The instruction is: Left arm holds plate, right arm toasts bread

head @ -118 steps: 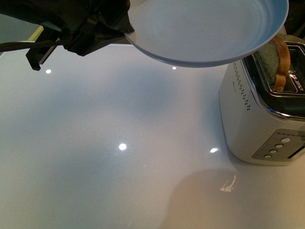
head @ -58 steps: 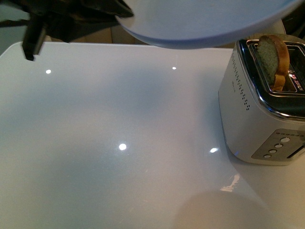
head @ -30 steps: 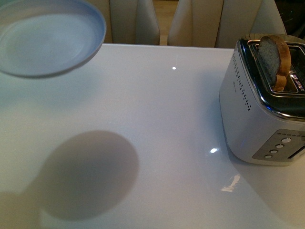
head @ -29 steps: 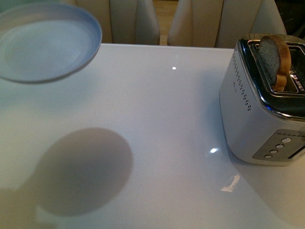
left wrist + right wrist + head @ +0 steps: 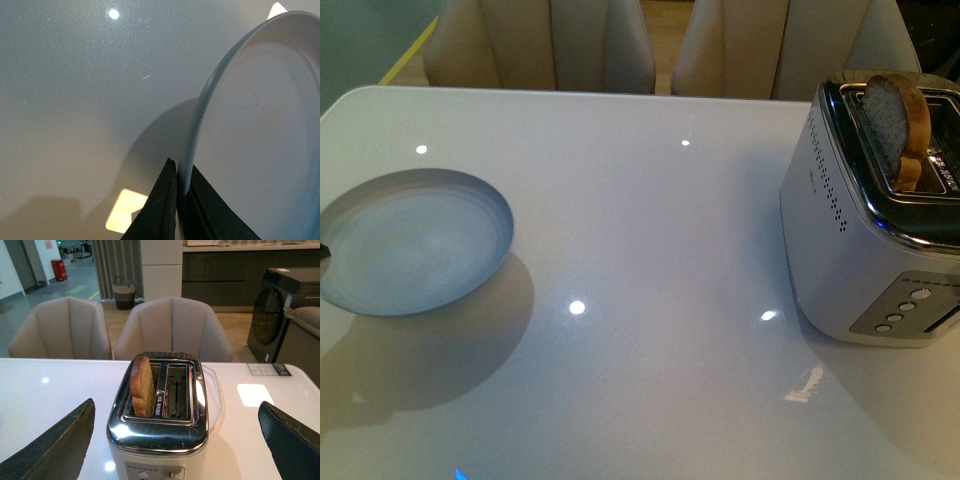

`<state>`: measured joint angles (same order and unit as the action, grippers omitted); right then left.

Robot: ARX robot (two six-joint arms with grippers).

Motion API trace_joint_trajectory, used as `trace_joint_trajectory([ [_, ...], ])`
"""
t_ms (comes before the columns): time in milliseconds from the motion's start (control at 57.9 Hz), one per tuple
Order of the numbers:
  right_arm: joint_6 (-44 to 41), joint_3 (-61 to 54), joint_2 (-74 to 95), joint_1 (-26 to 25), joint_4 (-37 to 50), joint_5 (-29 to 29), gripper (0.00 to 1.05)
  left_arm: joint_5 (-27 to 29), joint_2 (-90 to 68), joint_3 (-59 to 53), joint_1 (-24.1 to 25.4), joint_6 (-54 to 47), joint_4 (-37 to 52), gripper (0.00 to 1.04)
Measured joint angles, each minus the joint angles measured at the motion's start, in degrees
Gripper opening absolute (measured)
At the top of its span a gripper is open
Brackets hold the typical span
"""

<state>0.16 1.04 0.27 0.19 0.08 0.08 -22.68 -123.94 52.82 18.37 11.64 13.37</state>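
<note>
The pale blue-grey plate [image 5: 412,241] is at the left of the white table, just above its shadow. My left gripper [image 5: 181,200] is shut on its rim [image 5: 192,130]; in the front view only a dark tip shows at the left edge. The bread slice [image 5: 895,125] stands upright in a slot of the silver toaster [image 5: 850,260] at the right. In the right wrist view the bread [image 5: 142,386] sits in the toaster's left slot [image 5: 159,405]. My right gripper [image 5: 175,440] is open and empty, its jaws wide apart on either side of the toaster, in front of and above it.
The white glossy table [image 5: 650,250] has bare surface between plate and toaster. Beige chairs [image 5: 590,45] stand along its far edge. The toaster's second slot [image 5: 176,392] is empty. A paper card [image 5: 269,369] lies on the table beyond the toaster.
The plate moved from high near the toaster across to the left and down, close to the table. The left arm has left the front view except a tip. Bread and toaster are unchanged.
</note>
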Motion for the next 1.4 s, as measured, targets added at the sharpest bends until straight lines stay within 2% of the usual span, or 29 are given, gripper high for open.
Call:
trace_joint_trajectory([
  [207,0.0,0.0,0.0,0.0,0.0,0.0,0.96,-1.5,-3.1,-1.5,-0.9,1.3,4.7,0.03],
  [553,0.0,0.0,0.0,0.0,0.0,0.0,0.96,-0.2,-9.5,0.5,-4.7,4.9,5.5,0.03],
  [1020,0.0,0.0,0.0,0.0,0.0,0.0,0.96,1.1,-12.3,1.0,-5.3,6.1,7.7,0.03],
  [1193,0.0,0.0,0.0,0.0,0.0,0.0,0.96,1.7,-12.3,1.0,-5.5,6.3,8.3,0.30],
  [1262,0.0,0.0,0.0,0.0,0.0,0.0,0.96,1.7,-12.3,0.8,-5.5,7.3,9.7,0.46],
  [1400,0.0,0.0,0.0,0.0,0.0,0.0,0.96,1.7,-11.7,0.0,-5.4,8.7,11.0,0.67],
])
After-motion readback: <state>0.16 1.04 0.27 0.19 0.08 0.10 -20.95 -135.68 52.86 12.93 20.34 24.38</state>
